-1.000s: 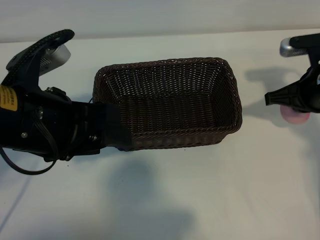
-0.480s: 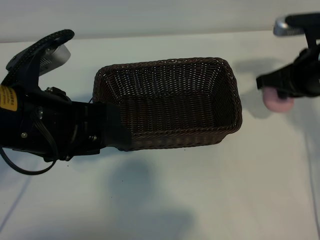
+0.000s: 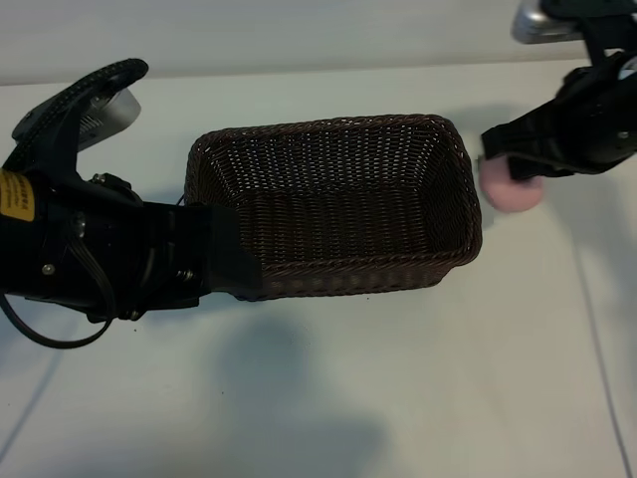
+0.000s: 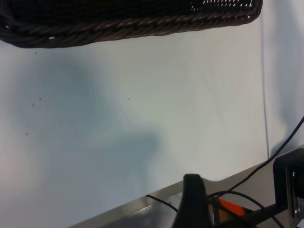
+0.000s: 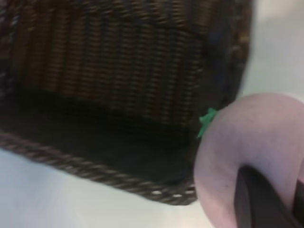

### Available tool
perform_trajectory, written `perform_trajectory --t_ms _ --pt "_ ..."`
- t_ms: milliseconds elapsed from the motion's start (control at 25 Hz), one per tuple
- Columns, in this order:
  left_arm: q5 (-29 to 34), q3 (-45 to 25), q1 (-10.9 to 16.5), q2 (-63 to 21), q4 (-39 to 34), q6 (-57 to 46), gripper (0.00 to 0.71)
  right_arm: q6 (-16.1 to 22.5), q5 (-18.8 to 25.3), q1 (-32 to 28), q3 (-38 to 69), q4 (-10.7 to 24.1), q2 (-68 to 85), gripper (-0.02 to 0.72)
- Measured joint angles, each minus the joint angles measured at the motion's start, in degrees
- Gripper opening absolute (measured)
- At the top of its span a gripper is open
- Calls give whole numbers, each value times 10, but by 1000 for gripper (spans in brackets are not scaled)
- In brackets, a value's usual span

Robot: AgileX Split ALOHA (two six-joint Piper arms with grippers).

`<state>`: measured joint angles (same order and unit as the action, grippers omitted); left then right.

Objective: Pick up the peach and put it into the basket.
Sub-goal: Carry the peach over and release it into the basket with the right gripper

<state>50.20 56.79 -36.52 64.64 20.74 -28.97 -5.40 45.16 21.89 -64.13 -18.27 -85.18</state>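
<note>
Just beside the right end of the rectangular dark brown woven wicker basket [image 3: 333, 204], outside its braided rim: the small round pale-pink peach [image 3: 511, 189], lifted off the white table [image 3: 418, 378], clamped in the black right gripper [image 3: 503, 159]. Peach tucked beneath and between the 2 fingers, bulging below them, with a small green leaf [image 5: 207, 121] on the side facing the basket. At the basket's opposite end: the black left gripper [image 3: 214, 261], jaws spread wide, grasping nothing, held high above the table.
</note>
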Motion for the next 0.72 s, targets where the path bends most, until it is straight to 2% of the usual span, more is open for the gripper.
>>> perform_trajectory --t_ms 160,320,520,720 --pt "0 0 0 0 0 0 532 -1 -1 51 -25 -6 -28 41" --pt "0 0 0 0 0 0 532 -1 -6 77 -57 -7 -78 41" --pt "0 0 0 0 0 0 532 -1 -10 89 -92 -9 -139 41" --pt "0 0 0 0 0 0 532 -21 -13 90 -98 -23 -176 41"
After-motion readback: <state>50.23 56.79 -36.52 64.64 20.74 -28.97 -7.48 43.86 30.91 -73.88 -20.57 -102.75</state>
